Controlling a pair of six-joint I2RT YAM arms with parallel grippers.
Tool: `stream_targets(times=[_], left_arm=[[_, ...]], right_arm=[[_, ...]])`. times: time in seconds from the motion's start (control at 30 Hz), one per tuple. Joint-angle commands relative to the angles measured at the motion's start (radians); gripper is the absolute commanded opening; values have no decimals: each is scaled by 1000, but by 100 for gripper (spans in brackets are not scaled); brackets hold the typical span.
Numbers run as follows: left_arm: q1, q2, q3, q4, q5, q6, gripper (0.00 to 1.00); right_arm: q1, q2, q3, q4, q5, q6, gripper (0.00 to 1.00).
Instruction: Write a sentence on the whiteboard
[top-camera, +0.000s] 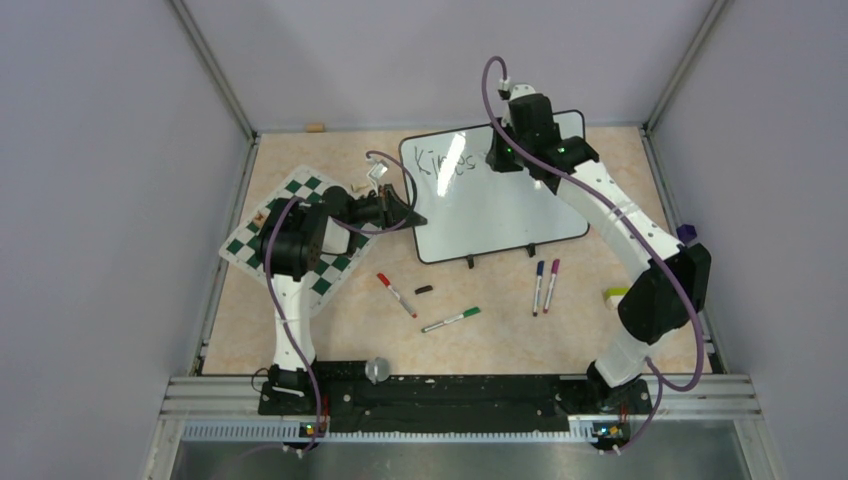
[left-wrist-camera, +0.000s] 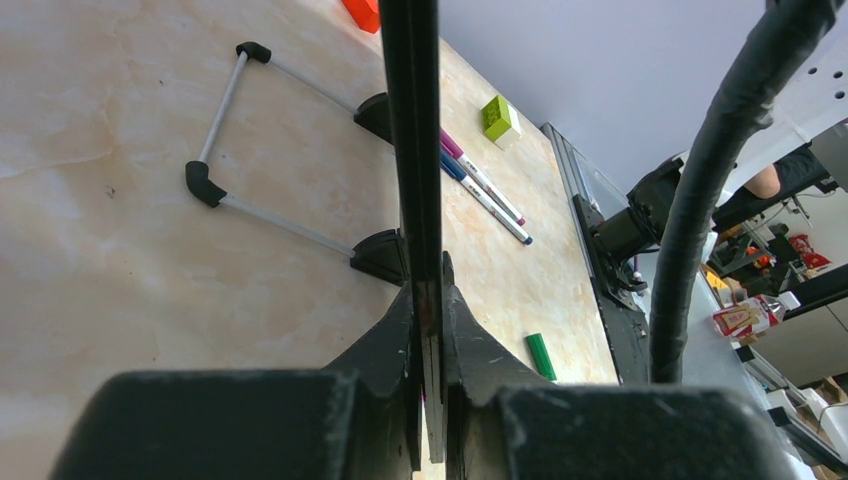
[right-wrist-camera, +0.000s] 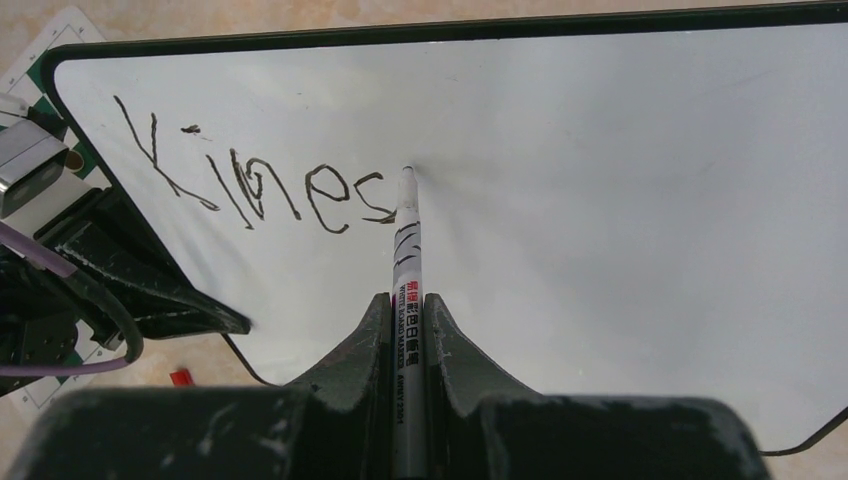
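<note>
The whiteboard (top-camera: 500, 212) stands tilted on its feet at the back of the table. The sentence (right-wrist-camera: 250, 190) reads "Kines" in black and runs along the board's upper left (top-camera: 445, 163). My right gripper (right-wrist-camera: 405, 300) is shut on a white board marker (right-wrist-camera: 404, 250). The marker's tip touches the whiteboard (right-wrist-camera: 620, 200) just right of the last letter. From above, the right gripper (top-camera: 493, 160) hangs over the board's top middle. My left gripper (left-wrist-camera: 430, 290) is shut on the whiteboard's thin black edge (left-wrist-camera: 410, 120), at the board's left side (top-camera: 412, 215).
A green-and-white chess mat (top-camera: 300, 235) lies under the left arm. In front of the board lie a red marker (top-camera: 397, 295), a black cap (top-camera: 424, 289), a green marker (top-camera: 450, 320), blue and purple markers (top-camera: 545, 286) and a yellow-green block (top-camera: 617, 293).
</note>
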Motion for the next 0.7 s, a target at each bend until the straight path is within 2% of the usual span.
stream_targets(times=[0.0,0.67], left_arm=[[-19,-28,26,124,58,58,0],[-19,-22,42,124,70,51,0]], right_arm=[[-6,4,58,3,47,2,0],[-5,49,90,-27,53,4,0]])
